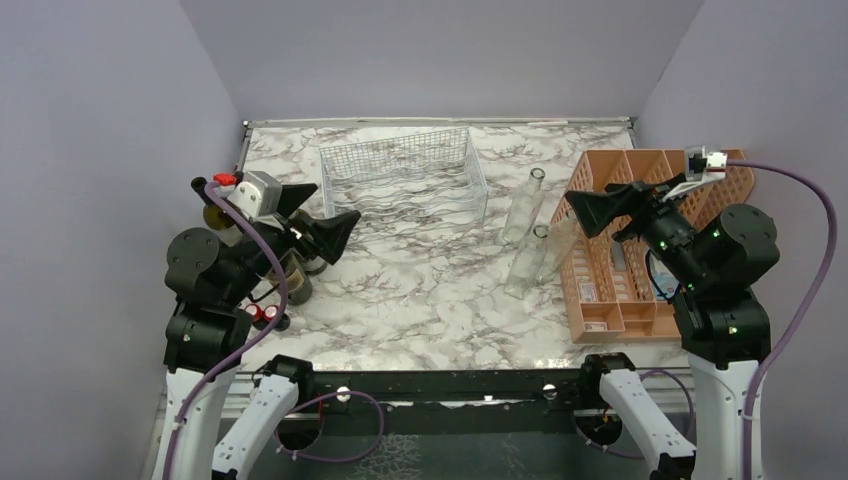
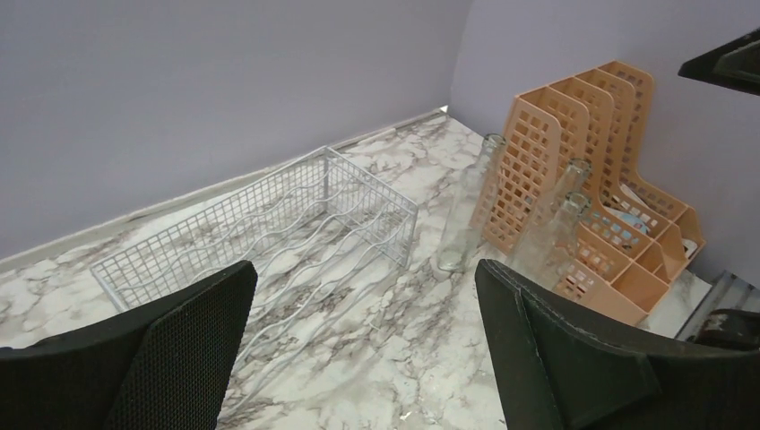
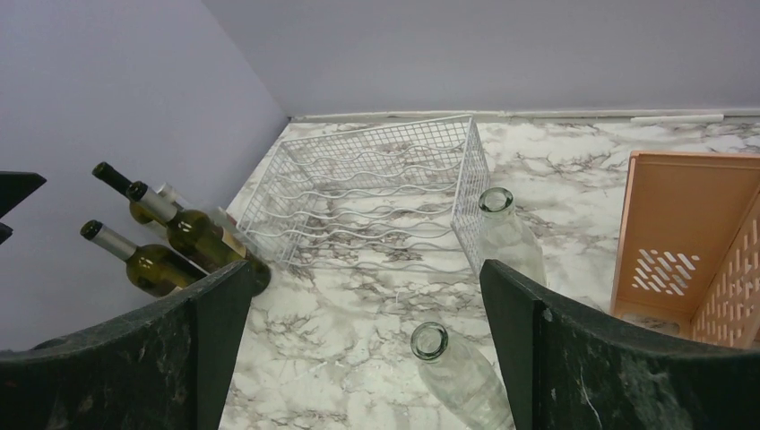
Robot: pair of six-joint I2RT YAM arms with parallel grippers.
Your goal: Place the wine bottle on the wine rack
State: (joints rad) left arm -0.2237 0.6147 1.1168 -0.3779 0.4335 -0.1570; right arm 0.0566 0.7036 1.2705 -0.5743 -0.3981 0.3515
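Top external view, left to right: left hand [image 1: 335, 203], fingers apart and empty, hovers over dark wine bottles [image 3: 193, 235], likely staged for pickup; white wine rack [image 1: 400, 175], unfilled, mid tabletop [image 1: 420, 290]; clear bottles [image 1: 525, 208]; right hand [image 1: 582, 215], also spread, above orange tray [image 1: 600, 300].

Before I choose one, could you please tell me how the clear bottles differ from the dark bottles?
The clear bottles are see-through and open-mouthed; the dark bottles are green-brown with capped necks. The clear bottles stand near the orange tray; the dark bottles sit by the left wall. None lies on the wine rack.
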